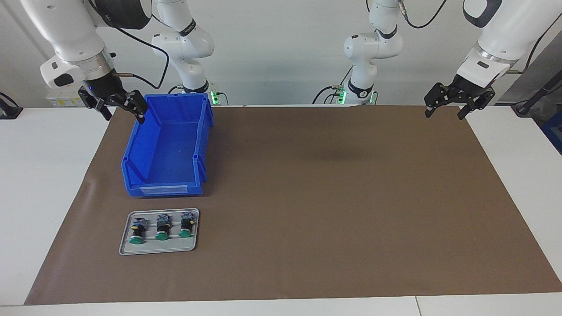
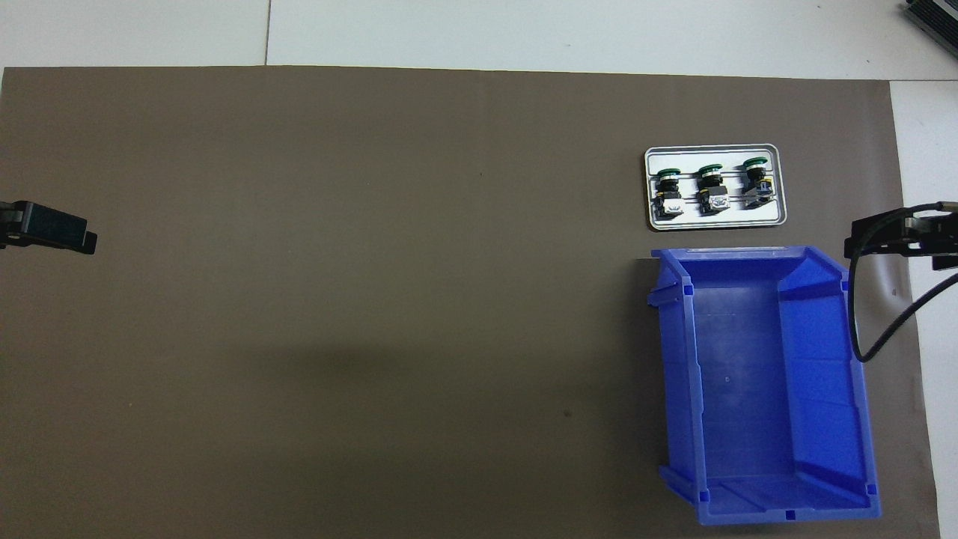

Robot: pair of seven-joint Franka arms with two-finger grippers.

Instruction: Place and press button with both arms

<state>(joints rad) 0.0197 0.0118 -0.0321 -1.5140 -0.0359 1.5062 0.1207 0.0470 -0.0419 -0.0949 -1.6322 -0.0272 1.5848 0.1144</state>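
Observation:
Three buttons with green caps lie side by side in a small grey tray (image 1: pixel 158 248), the middle button (image 1: pixel 163 228) between the other two. They also show in the overhead view (image 2: pixel 711 191), in the tray (image 2: pixel 715 221). My right gripper (image 1: pixel 124 115) hangs open and empty over the blue bin's end nearest the tray, at the right arm's end of the table. My left gripper (image 1: pixel 443 115) hangs open and empty over the mat's edge at the left arm's end. Both are clear of the buttons. In the overhead view only the grippers' tips show, the left (image 2: pixel 52 228) and the right (image 2: pixel 894 236).
An empty blue plastic bin (image 1: pixel 167 149) stands on the brown mat (image 1: pixel 329 197), nearer to the robots than the tray; it also shows in the overhead view (image 2: pixel 763 382). A black cable (image 2: pixel 861 329) hangs from the right wrist over the bin's edge.

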